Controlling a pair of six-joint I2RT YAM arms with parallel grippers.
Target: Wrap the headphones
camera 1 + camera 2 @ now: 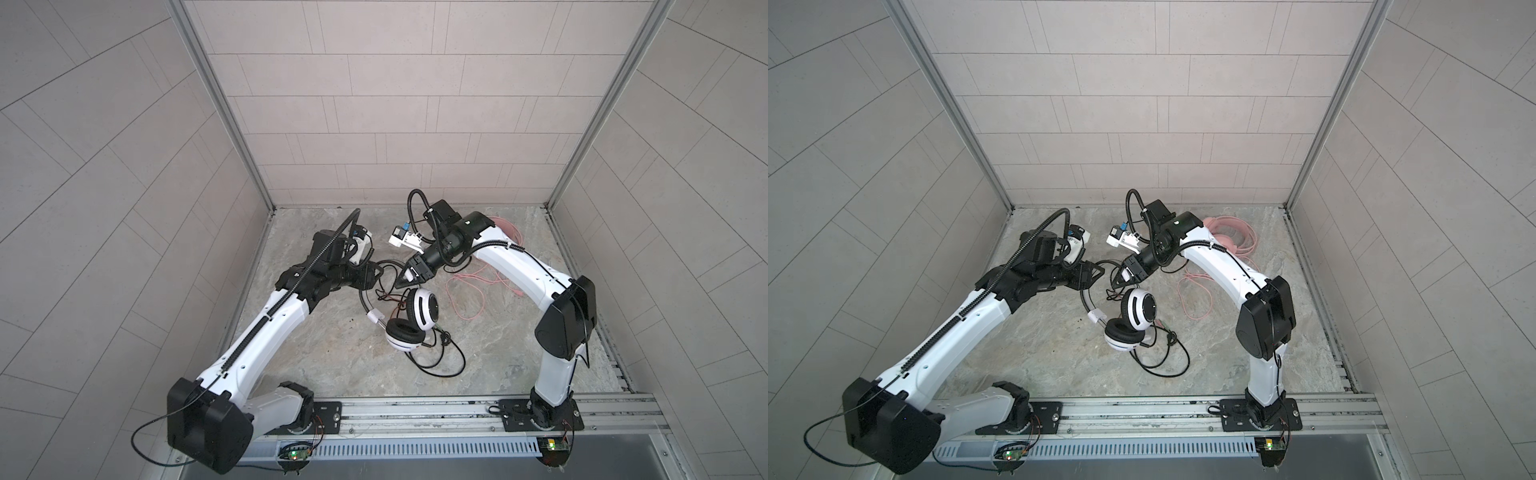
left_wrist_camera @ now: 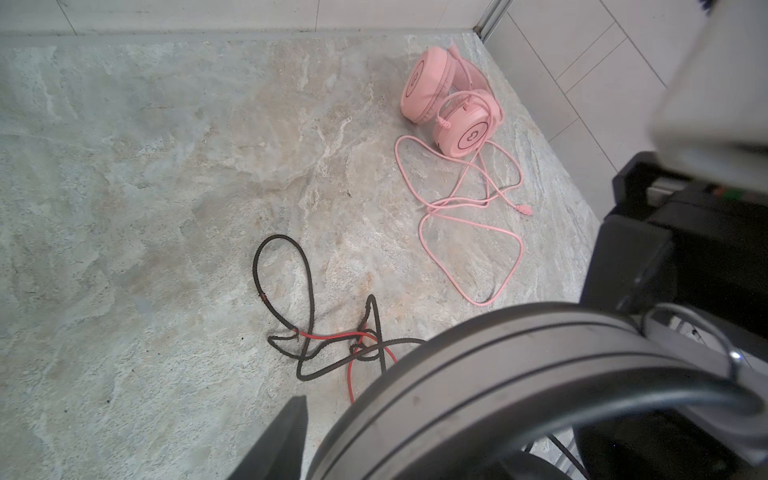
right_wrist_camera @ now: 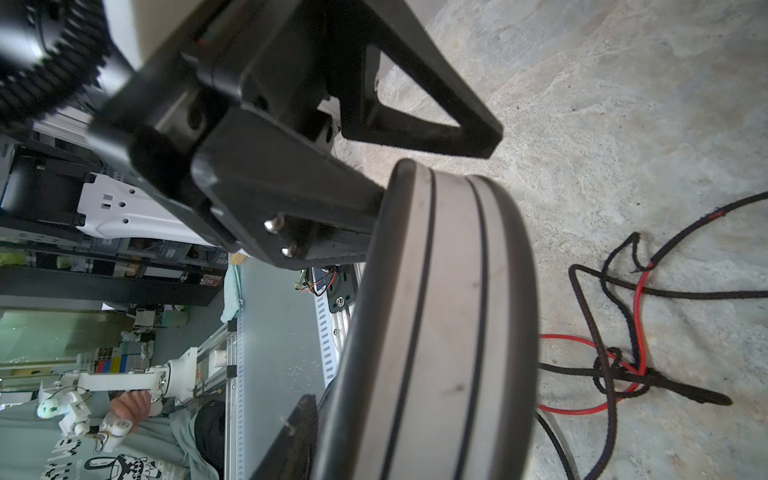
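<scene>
The grey headband (image 3: 436, 311) of the white-and-black headphones (image 1: 422, 309) sits clamped in the right gripper (image 1: 401, 284), while the left gripper (image 1: 376, 276) straddles it with jaws apart, the black-and-red cable (image 2: 307, 340) lies tangled just beyond both, and the pink headphones (image 2: 449, 99) lie well beyond.

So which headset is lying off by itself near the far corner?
The pink headset, with its pink cable loose beside it; the white-and-black headset sits centrally.
</scene>
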